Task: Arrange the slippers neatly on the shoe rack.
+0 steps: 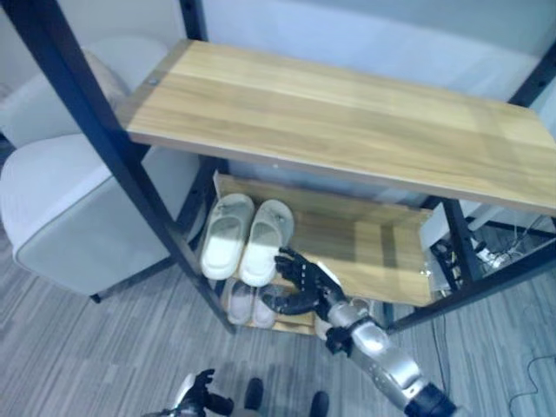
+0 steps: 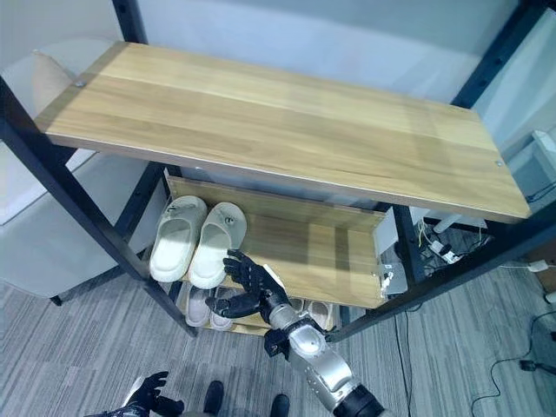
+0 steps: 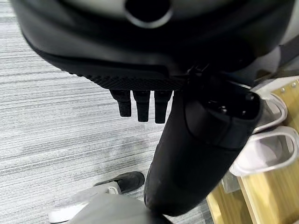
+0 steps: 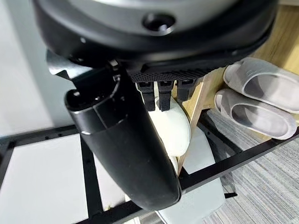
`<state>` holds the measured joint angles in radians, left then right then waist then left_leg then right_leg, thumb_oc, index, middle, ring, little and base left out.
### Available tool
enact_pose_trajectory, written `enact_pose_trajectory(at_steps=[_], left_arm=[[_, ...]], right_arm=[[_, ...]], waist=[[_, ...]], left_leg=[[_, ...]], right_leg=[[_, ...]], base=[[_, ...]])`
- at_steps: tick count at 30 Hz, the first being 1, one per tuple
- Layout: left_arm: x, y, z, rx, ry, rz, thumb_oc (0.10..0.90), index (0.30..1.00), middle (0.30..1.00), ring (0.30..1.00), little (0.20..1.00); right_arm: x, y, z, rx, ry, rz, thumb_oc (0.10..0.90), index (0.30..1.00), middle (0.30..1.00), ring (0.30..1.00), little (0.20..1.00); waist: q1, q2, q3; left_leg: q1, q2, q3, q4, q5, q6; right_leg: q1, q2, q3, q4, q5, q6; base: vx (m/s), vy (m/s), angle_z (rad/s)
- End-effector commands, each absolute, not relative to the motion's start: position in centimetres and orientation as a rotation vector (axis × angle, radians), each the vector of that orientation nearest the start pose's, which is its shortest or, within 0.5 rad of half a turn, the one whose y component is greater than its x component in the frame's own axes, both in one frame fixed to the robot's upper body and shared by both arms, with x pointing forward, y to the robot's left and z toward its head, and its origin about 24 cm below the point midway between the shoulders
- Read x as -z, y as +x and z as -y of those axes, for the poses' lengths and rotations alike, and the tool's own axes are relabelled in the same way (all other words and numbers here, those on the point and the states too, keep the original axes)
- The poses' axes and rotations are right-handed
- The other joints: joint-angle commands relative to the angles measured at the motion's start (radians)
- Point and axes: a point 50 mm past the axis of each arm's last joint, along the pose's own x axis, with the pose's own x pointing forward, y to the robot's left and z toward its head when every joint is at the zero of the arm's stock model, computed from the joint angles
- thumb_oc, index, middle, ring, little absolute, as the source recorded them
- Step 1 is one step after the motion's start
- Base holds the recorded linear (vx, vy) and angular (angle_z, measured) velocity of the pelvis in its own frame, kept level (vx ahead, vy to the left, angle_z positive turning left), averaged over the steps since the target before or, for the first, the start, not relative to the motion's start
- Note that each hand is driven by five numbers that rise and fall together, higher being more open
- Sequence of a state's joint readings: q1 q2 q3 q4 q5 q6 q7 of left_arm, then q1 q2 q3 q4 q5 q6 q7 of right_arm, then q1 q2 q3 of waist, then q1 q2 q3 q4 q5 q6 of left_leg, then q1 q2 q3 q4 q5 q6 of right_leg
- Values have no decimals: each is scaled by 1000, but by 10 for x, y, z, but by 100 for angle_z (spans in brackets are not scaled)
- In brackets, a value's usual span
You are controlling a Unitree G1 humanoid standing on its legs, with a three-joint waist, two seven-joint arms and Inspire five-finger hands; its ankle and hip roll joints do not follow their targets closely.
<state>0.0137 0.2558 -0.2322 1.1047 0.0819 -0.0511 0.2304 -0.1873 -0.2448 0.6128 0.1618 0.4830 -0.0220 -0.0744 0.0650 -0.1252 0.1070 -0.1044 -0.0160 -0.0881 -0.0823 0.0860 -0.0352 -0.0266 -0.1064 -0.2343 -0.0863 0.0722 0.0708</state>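
Shoe rack [image 1: 347,117]: white slippers [image 1: 243,236] paired side by side on middle shelf [image 1: 365,243], toes toward 12 o'clock. Right hand [image 1: 304,282] at their 5 o'clock, fingers released, spread, holding nothing, just beside pair. Grey slippers [image 1: 248,304] on bottom shelf below. Left hand [image 1: 195,395] low at 6 o'clock, fingers relaxed, empty. Arranging looks nearly finished; maybe final nudge left.

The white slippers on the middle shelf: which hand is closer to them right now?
Right. The right hand is at the front edge of the middle shelf, fingers spread beside the heel of the white slippers. The left hand hangs low over the floor, well clear of the rack.
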Motion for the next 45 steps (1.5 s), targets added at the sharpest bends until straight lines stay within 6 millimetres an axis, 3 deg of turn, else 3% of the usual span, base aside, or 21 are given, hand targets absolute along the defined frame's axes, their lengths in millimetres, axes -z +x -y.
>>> enact_pose_trajectory(at_steps=[1, 10, 19, 24, 33, 39, 45], left_arm=[[155, 118, -206, -25, 515, -1020, 800, 900, 900, 900, 900], [156, 117, -205, -23, 510, -1022, 800, 900, 900, 900, 900], [156, 114, -210, -31, 492, -1040, 800, 900, 900, 900, 900], [156, 113, -210, -12, 466, -1040, 800, 900, 900, 900, 900], [159, 110, -202, 34, 428, -1044, 800, 900, 900, 900, 900], [158, 112, -197, 59, 422, -1030, 800, 900, 900, 900, 900], [154, 128, -187, 90, 425, -969, 800, 900, 900, 900, 900]], right_arm=[[-82, 263, 32, -597, 212, 106, 800, 900, 900, 900, 900], [-88, 264, 44, -581, 161, 152, 800, 900, 900, 900, 900], [-98, 253, 88, -543, 28, 238, 800, 900, 900, 900, 900], [-86, 233, 126, -539, -51, 189, 800, 900, 900, 900, 900], [-55, 212, 165, -484, -207, 49, 800, 900, 900, 900, 900], [-46, 208, 176, -446, -250, 19, 800, 900, 900, 900, 900], [-47, 213, 183, -397, -312, 31, 800, 900, 900, 900, 900]], waist=[[36, 8, 30], [27, 10, 18], [-10, 15, -7], [-43, 25, -28], [-82, 54, -50], [-98, 70, -43], [-98, 73, 4]], left_leg=[[56, 23, 72, -5, -69, -25], [61, 21, 77, -5, -71, -25], [77, 28, 94, -5, -76, -29], [92, 40, 106, -5, -75, -35], [111, 57, 128, -5, -66, -45], [104, 81, 123, 8, -44, -59], [1, 100, 116, 113, -19, -85]], right_leg=[[-17, -21, 16, 38, -22, 54], [-12, -21, 16, 39, -25, 53], [2, -14, 26, 36, -32, 51], [13, -4, 37, 35, -39, 50], [27, 17, 58, 30, -49, 44], [35, 46, 88, 15, -65, 30], [31, 47, 88, -1, -71, 18]], base=[[0, 0, 0], [0, 0, 0], [4, -8, 0], [14, -55, -7], [-11, -56, -10], [-52, -84, -11], [-164, -71, 6]])
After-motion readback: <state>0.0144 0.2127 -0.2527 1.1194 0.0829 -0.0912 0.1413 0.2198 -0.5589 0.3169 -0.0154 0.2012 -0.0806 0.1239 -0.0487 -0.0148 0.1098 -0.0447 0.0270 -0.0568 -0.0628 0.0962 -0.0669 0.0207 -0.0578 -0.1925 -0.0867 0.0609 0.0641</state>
